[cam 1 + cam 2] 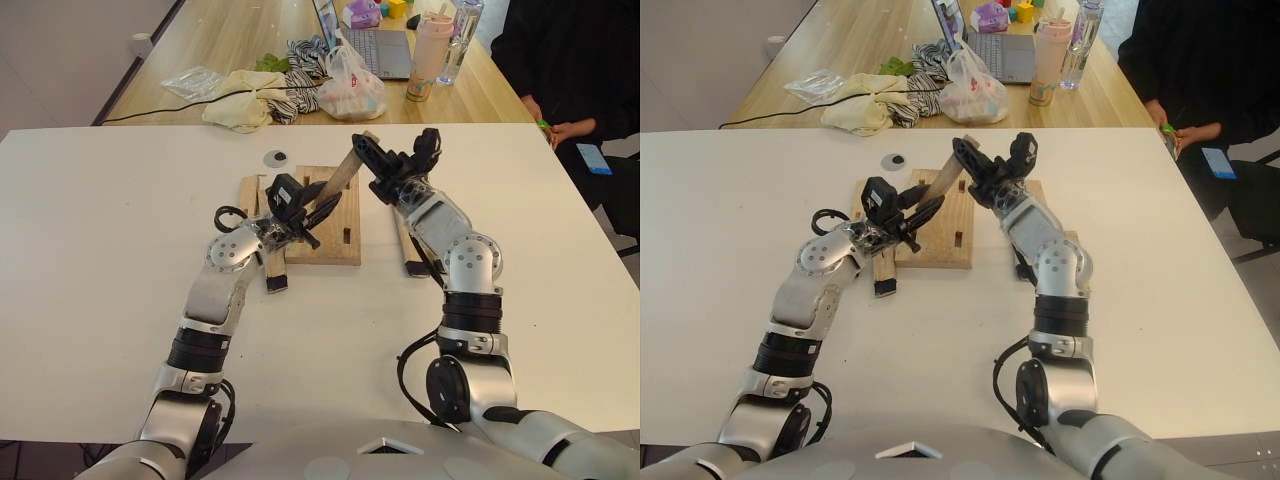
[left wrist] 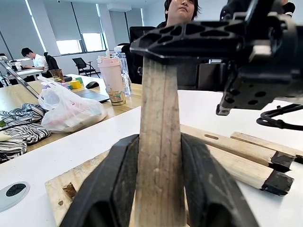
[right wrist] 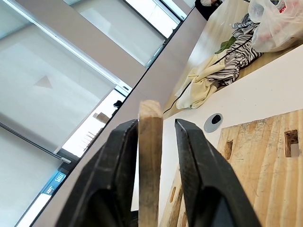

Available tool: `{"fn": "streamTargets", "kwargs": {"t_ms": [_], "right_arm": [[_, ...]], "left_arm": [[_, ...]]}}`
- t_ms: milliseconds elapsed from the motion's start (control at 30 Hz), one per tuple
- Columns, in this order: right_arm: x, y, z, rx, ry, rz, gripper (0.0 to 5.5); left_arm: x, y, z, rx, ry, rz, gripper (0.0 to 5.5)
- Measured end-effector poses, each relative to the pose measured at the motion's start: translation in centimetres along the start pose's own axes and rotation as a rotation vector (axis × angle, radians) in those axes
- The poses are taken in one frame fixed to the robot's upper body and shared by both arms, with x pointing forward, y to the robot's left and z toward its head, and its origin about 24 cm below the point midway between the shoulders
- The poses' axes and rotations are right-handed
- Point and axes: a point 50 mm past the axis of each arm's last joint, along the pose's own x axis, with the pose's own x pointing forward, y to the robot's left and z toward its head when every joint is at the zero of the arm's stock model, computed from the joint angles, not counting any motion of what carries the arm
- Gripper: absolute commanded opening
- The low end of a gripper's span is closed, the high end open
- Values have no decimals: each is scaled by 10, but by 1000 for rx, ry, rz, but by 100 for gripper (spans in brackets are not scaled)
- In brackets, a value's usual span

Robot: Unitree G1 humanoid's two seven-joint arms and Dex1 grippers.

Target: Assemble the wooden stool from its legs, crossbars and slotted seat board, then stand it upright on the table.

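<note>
left gripper (image 1: 320, 213): nearest me; black fingers clamped flat on both sides of the long pale wooden leg (image 1: 345, 175), low on it.
wooden leg: tilted, lower end over the flat, rectangular, pale-wood slotted seat board (image 1: 335, 250); I can't tell if they touch.
right gripper (image 1: 368, 150): astride the leg's top end, part open with a gap on one side; not gripping, as I read it.
loose legs: pale bars with black end caps (image 1: 276, 272) just beside the board's left edge, another (image 1: 411, 252) to its right under my right arm; all flat on the white table (image 1: 100, 250).
risk: nothing holds the board down, so if I push the leg in off-slot, the board could slide or lift. With one firm clamp only, the leg could pivot.
containers: on the far wooden desk, a knotted white plastic bag (image 1: 350, 92), bulging, contents unclear; a pink lidded tumbler (image 1: 430, 55), contents hidden.
</note>
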Motion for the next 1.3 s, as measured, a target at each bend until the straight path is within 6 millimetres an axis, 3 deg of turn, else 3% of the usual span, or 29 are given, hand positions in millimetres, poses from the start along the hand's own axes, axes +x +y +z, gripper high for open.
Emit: {"fn": "streamTargets", "kwargs": {"t_ms": [67,300,333,433,600,767,867,1100,1300], "right_arm": [[0,-1,0,-2,2,-3,48],[1,1,-1,-7,5,14,40],[1,1,-1,-13,6,11,40],[2,-2,1,-62,-28,-32,39],[-9,-27,22,-277,-166,-221,39],[-45,-60,53,-423,-269,-390,39],[-67,-73,68,-477,-303,-438,39],[-67,-95,62,-485,-295,-424,39],[-74,-111,79,-550,-321,-478,39]], "left_arm": [[0,0,0,3,3,0,125],[-1,0,-3,9,19,6,125],[-1,0,-4,8,21,8,161],[2,3,-8,1,46,44,198],[0,12,-11,-2,77,141,224],[-4,20,-23,0,133,256,224],[-10,24,-28,-24,139,319,180],[-10,26,-30,-39,116,344,57],[-16,34,-37,-56,141,390,51]]}}
